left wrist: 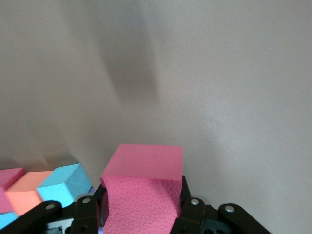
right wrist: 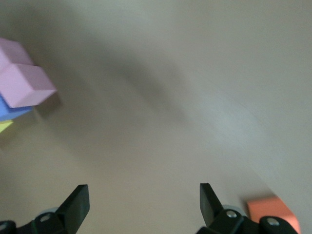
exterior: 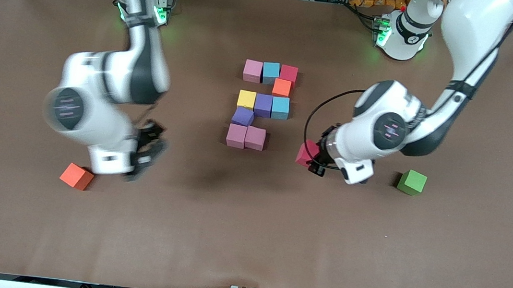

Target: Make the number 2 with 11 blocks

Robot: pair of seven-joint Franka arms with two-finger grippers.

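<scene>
The left tool (exterior: 313, 164) is pinching a pink-red block (exterior: 307, 152) over the surface beside the unfinished figure (exterior: 263, 105); careless lowering could nudge the placed pink pair (exterior: 245, 137). The right tool (exterior: 147, 151), spread, hangs empty near a stray orange-red block (exterior: 76, 176).

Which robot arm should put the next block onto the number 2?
The left arm, probably: its left gripper is shut on a red block, close to the pink blocks. The right gripper hangs open and empty.
</scene>
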